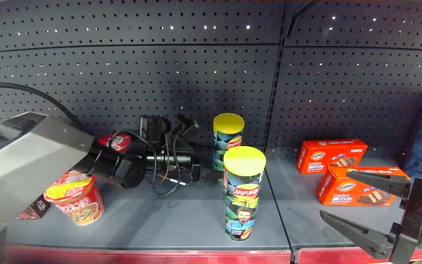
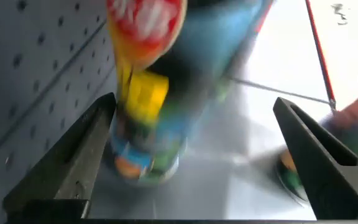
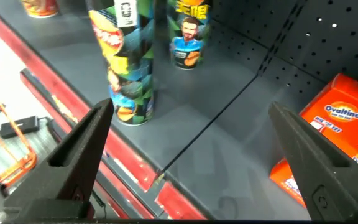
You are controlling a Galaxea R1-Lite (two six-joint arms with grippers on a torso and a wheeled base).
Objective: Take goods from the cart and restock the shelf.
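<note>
Left gripper [image 1: 203, 171] reaches across the shelf [image 1: 181, 223] with jaws spread wide either side of the rear chip can [image 1: 228, 141], and the left wrist view shows the can [image 2: 160, 130] between the fingers with a clear gap only to the right one. The can stands upright at the back, close to the pegboard wall [image 1: 123, 73]. It appears to be placed and freed. Principal hazard: any sideways drift on the way out would let a finger clip this can. It is tall and narrow and would likely tip into the front chip can [image 1: 243, 194], which stands just ahead of it, nearer the red front lip [image 1: 141, 256], and could go over the edge. Secondary hazard: the left forearm passes just beside the cup noodles [image 1: 77, 200], so a low or swinging retreat could drag it. Right gripper [image 1: 335, 194] sits wide open and empty at the shelf front, near the nearer orange box [image 1: 357, 185]; a forward push would shove that box. Open room: bare shelf between the cup noodles and the front can, and between the cans and the orange boxes. Rear clearance is poor.
</note>
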